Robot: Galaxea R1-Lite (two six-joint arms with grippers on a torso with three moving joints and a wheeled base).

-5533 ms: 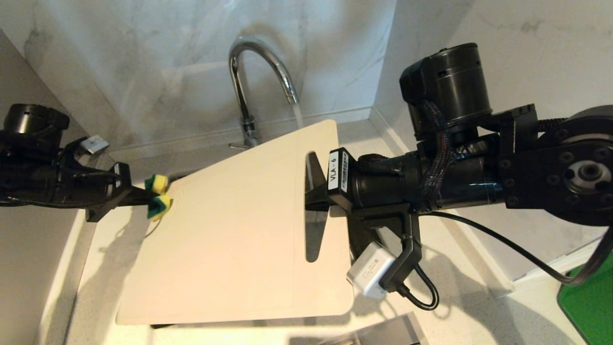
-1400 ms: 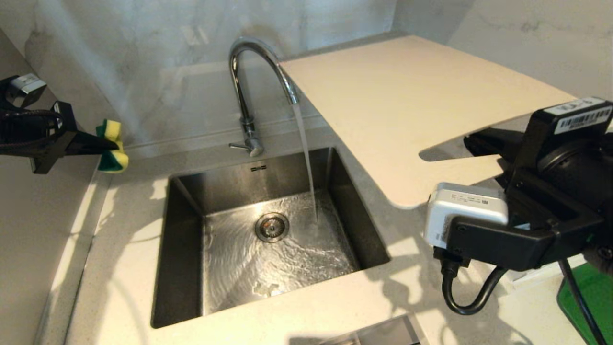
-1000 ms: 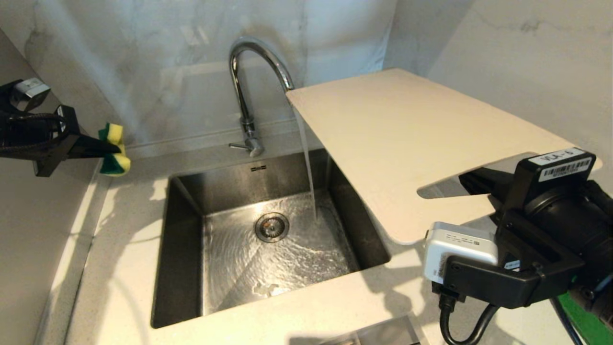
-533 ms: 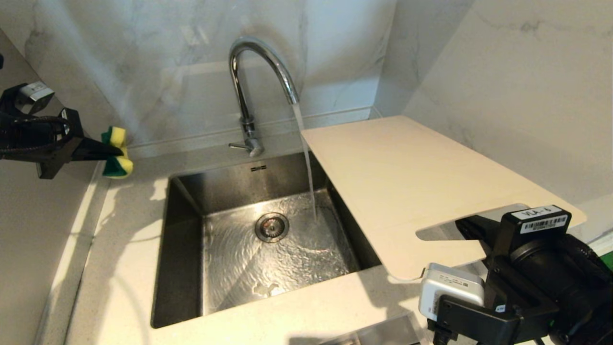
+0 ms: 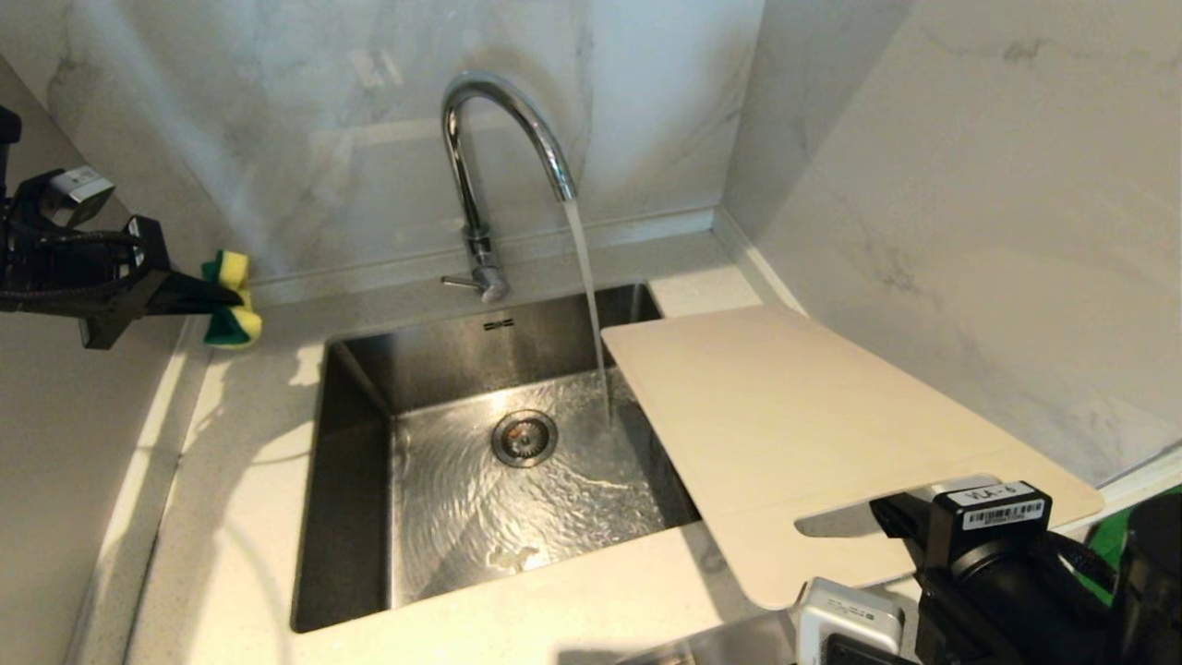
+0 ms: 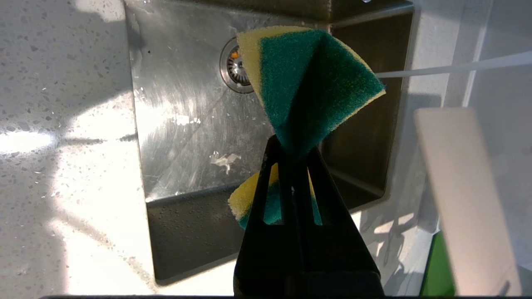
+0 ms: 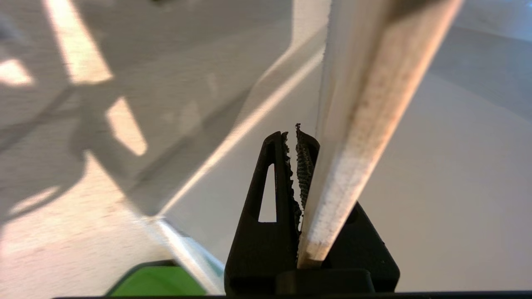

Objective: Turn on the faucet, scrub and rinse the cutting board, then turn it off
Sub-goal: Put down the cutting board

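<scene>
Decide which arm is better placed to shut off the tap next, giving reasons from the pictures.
Left, probably. The left gripper is nearer the tap, whose lever sticks out toward that side, though it holds the sponge. The right gripper is clamped on the cutting board, off to the right.

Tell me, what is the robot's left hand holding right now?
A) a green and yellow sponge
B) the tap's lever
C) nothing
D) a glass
A: the left gripper has its fingers pinched shut on a folded green and yellow sponge, off to the left of the sink.
</scene>
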